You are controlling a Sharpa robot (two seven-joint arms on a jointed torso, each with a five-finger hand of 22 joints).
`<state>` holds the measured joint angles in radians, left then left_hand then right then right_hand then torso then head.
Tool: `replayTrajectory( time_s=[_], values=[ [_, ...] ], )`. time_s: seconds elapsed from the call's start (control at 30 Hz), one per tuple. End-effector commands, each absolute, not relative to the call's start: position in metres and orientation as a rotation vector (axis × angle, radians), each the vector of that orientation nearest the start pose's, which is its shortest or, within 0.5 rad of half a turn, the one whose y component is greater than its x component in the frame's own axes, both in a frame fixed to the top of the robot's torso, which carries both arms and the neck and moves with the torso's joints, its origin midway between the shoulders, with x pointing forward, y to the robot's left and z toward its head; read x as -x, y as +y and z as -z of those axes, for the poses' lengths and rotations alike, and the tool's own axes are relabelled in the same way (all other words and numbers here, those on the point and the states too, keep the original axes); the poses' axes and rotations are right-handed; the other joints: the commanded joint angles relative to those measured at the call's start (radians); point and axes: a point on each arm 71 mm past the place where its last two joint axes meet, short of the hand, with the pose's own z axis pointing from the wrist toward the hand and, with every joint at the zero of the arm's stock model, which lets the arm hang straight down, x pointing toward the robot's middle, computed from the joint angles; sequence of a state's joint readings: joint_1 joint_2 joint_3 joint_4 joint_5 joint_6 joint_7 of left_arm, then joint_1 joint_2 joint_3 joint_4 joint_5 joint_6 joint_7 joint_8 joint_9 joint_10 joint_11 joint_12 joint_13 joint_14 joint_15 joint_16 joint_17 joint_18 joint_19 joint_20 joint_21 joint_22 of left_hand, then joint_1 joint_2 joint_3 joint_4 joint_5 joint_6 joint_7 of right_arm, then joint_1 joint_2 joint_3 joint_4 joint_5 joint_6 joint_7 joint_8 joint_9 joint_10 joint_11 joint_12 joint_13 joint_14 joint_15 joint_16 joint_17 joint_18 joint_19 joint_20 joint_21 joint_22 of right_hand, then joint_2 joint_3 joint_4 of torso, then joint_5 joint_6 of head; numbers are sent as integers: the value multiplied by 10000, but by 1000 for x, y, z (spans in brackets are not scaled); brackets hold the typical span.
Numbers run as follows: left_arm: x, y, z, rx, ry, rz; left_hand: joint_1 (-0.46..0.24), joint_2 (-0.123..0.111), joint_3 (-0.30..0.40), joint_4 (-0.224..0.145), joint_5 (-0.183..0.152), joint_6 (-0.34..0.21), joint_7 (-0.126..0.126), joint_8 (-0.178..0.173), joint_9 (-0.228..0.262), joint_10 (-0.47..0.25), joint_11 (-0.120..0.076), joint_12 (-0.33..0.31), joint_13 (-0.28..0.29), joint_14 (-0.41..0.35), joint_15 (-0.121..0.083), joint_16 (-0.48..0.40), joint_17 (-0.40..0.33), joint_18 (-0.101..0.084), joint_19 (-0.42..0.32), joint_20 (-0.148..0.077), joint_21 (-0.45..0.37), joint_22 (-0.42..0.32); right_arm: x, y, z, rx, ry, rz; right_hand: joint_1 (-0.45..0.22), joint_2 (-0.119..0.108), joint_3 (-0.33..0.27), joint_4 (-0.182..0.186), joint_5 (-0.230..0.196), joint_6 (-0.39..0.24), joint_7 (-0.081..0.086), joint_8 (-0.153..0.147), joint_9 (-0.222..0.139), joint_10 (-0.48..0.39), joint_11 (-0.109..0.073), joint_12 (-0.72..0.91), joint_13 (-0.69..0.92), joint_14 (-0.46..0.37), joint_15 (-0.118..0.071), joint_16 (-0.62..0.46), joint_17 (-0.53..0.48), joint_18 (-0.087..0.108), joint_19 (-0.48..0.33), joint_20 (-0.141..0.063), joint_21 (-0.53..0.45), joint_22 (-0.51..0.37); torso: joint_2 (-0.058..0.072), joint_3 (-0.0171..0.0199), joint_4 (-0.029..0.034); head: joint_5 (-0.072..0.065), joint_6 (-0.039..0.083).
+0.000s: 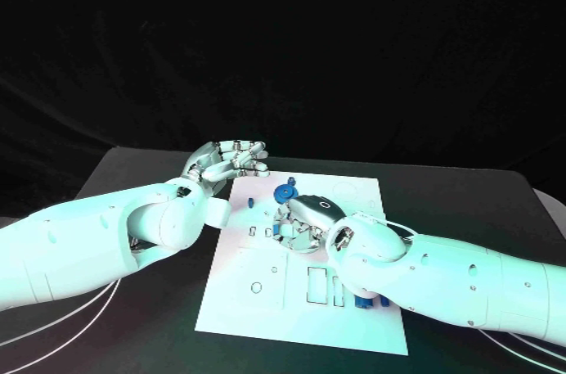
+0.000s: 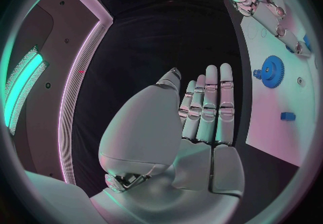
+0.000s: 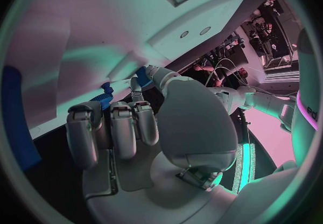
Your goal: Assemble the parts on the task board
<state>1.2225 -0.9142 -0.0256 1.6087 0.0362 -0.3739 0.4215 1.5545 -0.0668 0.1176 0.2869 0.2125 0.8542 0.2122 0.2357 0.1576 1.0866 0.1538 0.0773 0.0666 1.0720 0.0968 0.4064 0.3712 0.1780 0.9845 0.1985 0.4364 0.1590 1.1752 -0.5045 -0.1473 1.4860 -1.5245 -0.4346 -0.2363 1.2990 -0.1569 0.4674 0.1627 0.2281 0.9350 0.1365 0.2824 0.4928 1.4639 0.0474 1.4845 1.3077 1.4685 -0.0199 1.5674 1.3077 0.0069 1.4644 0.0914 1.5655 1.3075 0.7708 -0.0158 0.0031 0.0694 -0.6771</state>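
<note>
1. Near blue parts (image 1: pixel 368 299) are seen standing in the task board (image 1: pixel 253 308), beside the right arm.
2. The right hand (image 1: pixel 309 220) is lowered mid-board; it likely holds a blue part.
3. A blue gear (image 1: pixel 285 193) lies just beyond it.
4. The left hand (image 1: pixel 227 163) is held empty, fingers extended, at the far-left corner.

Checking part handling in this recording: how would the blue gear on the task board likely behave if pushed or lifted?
The blue gear looks like rigid moulded plastic, so probably stiff and light. It lies flat on the task board, so a push would likely slide it; on edge it might roll. Its toothed rim should aid grip.
</note>
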Motion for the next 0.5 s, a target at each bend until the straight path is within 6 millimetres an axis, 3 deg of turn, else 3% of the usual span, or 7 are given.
replayTrajectory(
  time_s=[0.03,0.5],
  values=[
    [-480,222,154,11243,13320,15648,121,-4,62,8,-13,59,16,-55,-15,72,-1,-48,7,-81,-14,-33,11,40,-76,-17,60,-5,-449,-46,224,2848,16632,-7740,-64,-98,-52,36,-56,-105,13,-59,-46,223,93,-55,1661,1019,84,29,2612,-38,979,33,-44,2551,0,-1,-1,-1,-4],
    [-480,222,154,11251,13325,15637,121,-4,62,8,-13,59,16,-55,-15,72,-1,-48,7,-81,-14,-33,11,40,-76,-17,60,-5,-449,-46,223,2851,16571,-7785,-339,-358,-194,176,-300,-423,171,-251,-128,94,239,-171,1546,1011,213,20,2578,-17,925,151,-110,2499,-3,-4,-4,-1,-11]
  ],
)
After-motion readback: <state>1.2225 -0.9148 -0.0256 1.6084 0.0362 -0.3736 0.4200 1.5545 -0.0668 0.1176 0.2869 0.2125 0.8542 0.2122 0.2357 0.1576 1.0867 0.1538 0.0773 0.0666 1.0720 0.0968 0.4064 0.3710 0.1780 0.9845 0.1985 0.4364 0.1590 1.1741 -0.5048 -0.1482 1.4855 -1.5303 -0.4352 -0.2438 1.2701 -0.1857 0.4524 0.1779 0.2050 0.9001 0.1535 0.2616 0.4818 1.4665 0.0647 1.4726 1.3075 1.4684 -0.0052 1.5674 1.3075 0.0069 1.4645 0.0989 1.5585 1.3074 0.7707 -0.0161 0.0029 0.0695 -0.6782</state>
